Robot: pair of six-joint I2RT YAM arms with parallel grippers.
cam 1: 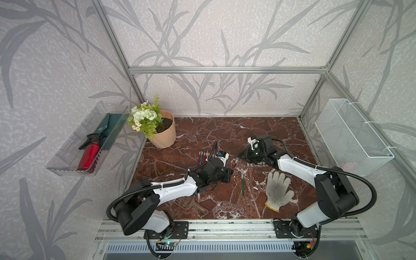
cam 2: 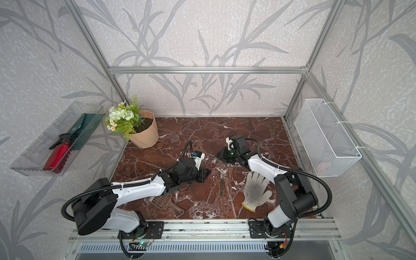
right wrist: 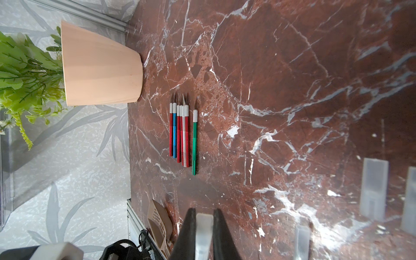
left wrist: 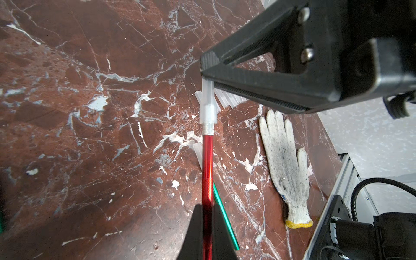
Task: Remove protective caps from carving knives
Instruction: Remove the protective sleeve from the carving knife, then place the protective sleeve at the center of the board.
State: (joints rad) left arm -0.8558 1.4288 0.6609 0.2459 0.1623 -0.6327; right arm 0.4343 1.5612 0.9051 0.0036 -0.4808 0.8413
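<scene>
Knife (left wrist: 207, 162), red, runs up mid-frame in the left wrist view, clenched low by the left gripper (left wrist: 207, 210); the right gripper (right wrist: 204, 212) pinches the cap (left wrist: 208, 105) on its tip, above centre.

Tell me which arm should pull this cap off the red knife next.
Right arm: its jaws are shut on the cap of the red knife. The left arm only clamps the handle in its jaws, so it should likely just brace.

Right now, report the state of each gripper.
Left gripper: closed on the red carving knife, at its handle.
Right gripper: closed on the protective cap at that knife's tip.
</scene>
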